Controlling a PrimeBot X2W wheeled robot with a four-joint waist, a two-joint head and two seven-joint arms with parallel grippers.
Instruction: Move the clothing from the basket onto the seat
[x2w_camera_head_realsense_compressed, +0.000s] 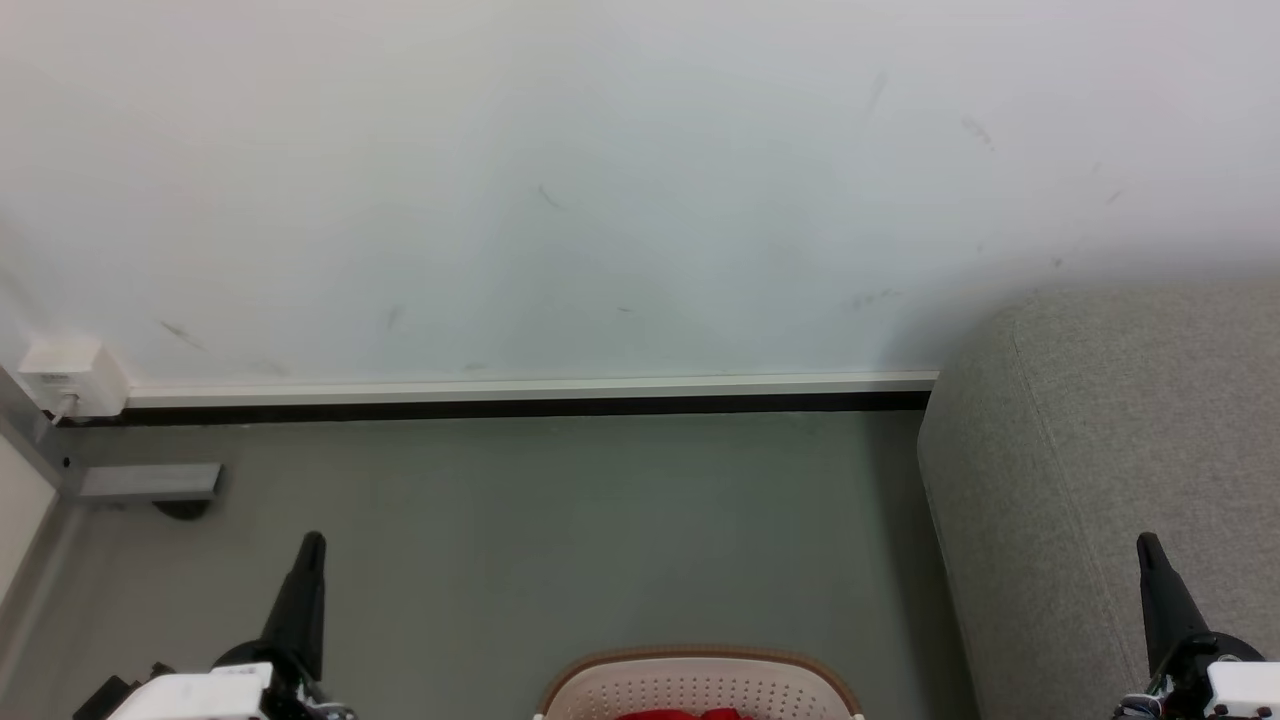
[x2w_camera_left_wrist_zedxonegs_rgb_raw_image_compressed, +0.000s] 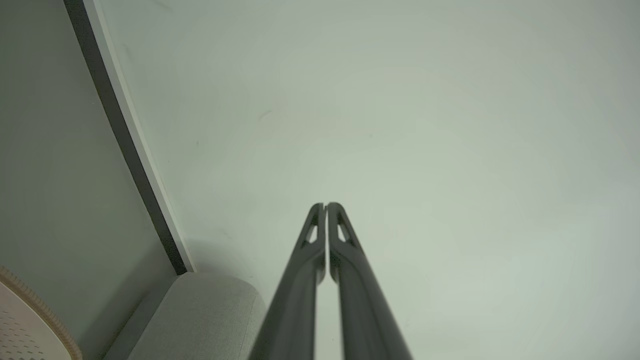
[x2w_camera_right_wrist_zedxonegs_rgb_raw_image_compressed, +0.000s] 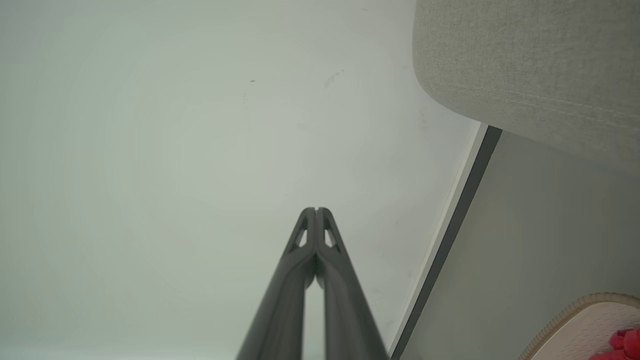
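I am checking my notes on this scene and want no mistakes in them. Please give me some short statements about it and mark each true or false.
1. The left gripper and the right gripper are both shut and hold nothing. True.
2. The red clothing lies on the seat. False: it lies in the basket.
3. The seat stands to the robot's right of the basket. True.
4. The basket stands on a table. False: it stands on the grey floor.
5. The left gripper touches the basket. False: it is apart from it.
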